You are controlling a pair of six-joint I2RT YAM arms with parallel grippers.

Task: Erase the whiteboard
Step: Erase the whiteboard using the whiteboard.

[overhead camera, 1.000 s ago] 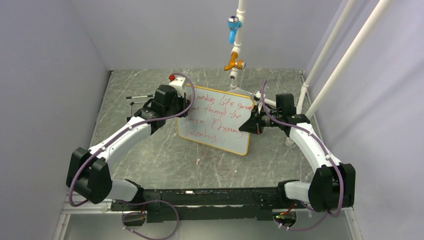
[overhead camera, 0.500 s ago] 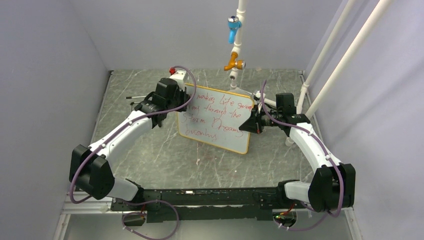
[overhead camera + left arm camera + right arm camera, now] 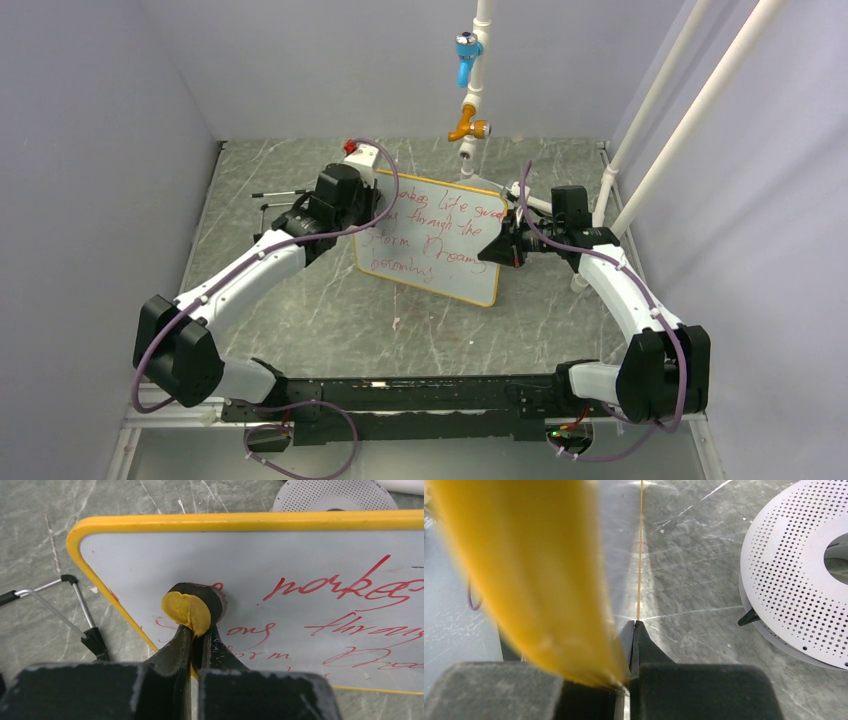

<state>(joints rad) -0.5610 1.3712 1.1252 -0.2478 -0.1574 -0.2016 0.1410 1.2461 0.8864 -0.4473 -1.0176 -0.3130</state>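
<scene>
The whiteboard (image 3: 440, 250), yellow-framed with red handwritten lines, stands tilted above the table. My right gripper (image 3: 497, 245) is shut on its right edge; in the right wrist view the jaws (image 3: 634, 625) pinch the thin edge, with the blurred yellow frame (image 3: 534, 570) close to the lens. My left gripper (image 3: 375, 205) is shut on a small round eraser (image 3: 187, 611), yellow on top and dark below. The eraser presses on the whiteboard (image 3: 300, 565) near its upper left corner, over the start of the first written line. The left gripper (image 3: 196, 632) pinches it from below.
A perforated grey disc (image 3: 794, 575) lies on the table behind the board's right side, also seen as the disc (image 3: 332, 495). A black wire stand (image 3: 75, 610) lies left of the board. A white pipe with blue and orange valves (image 3: 468, 90) hangs above the back.
My left gripper slid a little left and back, then right again, with the eraser on the board's upper left. The right gripper and the board stayed put.
</scene>
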